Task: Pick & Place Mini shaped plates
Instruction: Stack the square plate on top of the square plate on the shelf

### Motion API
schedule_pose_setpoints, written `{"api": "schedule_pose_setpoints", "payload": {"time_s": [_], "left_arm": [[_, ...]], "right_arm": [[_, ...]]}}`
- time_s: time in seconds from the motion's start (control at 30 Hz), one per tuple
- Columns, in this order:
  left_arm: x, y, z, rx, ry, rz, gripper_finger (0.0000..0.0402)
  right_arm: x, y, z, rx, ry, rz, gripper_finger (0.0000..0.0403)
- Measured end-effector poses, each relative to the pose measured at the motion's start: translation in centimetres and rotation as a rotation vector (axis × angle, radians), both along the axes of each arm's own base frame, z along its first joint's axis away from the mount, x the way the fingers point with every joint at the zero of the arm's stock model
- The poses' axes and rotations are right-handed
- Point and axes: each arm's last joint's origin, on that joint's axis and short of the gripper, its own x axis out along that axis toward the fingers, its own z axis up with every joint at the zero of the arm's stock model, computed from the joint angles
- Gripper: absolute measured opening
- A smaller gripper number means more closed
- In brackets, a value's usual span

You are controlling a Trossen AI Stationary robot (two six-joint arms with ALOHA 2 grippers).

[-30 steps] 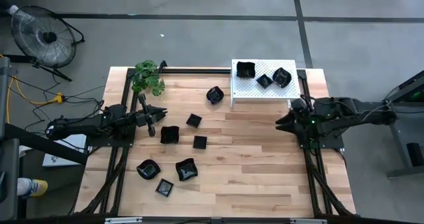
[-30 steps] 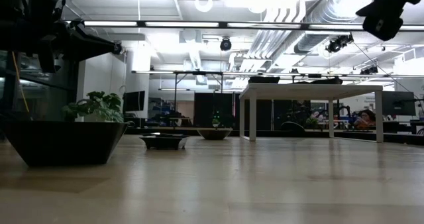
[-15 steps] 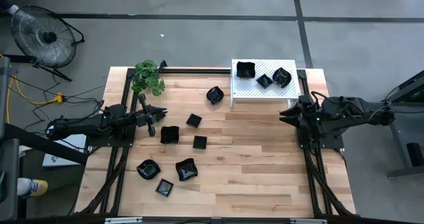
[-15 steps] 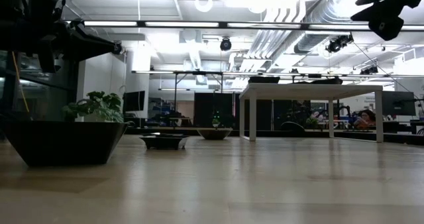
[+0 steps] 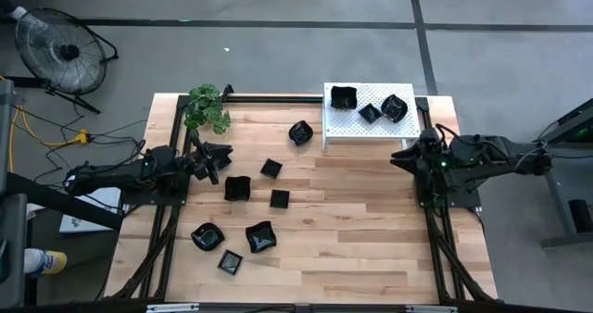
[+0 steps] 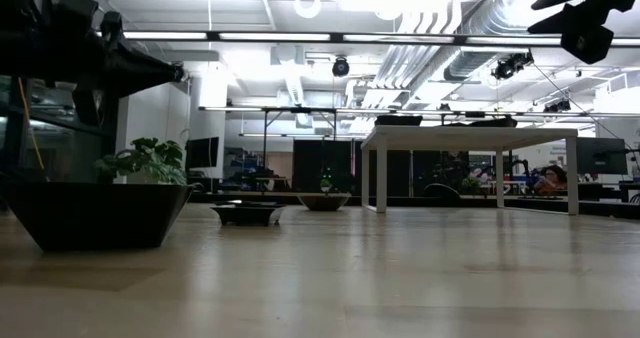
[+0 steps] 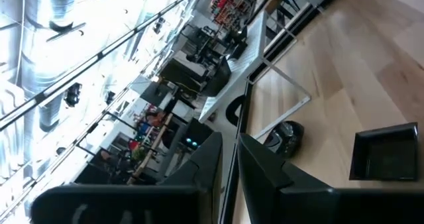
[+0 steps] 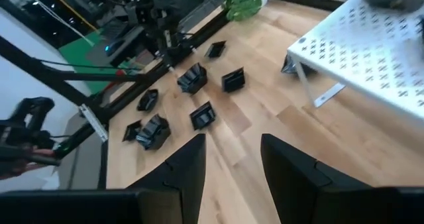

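Pale wooden table (image 5: 371, 220) planks carry 8 loose mini shaped plates (image 5: 260, 237) across the left half, while 3 more sit on the white perforated rack (image 5: 345, 128) at the far right. A potted plant (image 5: 208, 106) stands at the far left corner. Left end effector (image 5: 220, 155) hovers near a square plate (image 5: 237, 188), fingers nearly pressed together and holding nothing. Right end effector (image 5: 404, 157) hangs beside the rack, fingers spread and empty. These glossy black dishes look light, rigid and slippery, probably chippable; pinching a raised rim across its wall seems safest.
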Motion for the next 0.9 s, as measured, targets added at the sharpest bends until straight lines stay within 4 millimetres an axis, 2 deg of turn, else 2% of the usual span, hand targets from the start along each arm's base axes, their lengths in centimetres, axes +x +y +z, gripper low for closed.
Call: {"api": "schedule_pose_setpoints", "payload": {"time_s": [0.1,0.2,0.37,0.53,0.6,0.73,0.9], "left_arm": [[0.0,0.0,0.0,-0.005,-0.002,0.0,0.0046],[0.0,0.0,0.0,-0.089,-0.035,-0.02,0.0046],[0.1,-0.3,-0.1,-0.245,-0.078,-0.123,0.0046],[0.2,-0.5,0.0,-0.281,-0.085,-0.195,0.0046],[0.1,-0.4,0.0,-0.313,-0.106,-0.17,0.0046],[-0.1,-0.1,0.6,-0.486,-0.215,-0.083,0.0046],[-0.7,0.5,2.1,-0.575,-0.37,0.131,0.0046]], "right_arm": [[0.0,0.1,0.0,0.026,0.002,0.017,0.014],[0.0,0.1,-0.1,0.029,0.005,0.026,0.014],[0.0,0.1,-0.1,0.028,0.012,0.023,0.014],[0.0,0.0,-0.1,0.012,0.01,-0.012,0.014],[0.0,0.0,-0.1,0.01,0.01,-0.017,0.014],[0.0,0.0,-0.1,0.01,0.011,-0.017,0.014],[-0.1,0.0,-0.2,0.004,0.021,-0.015,0.014]]}}
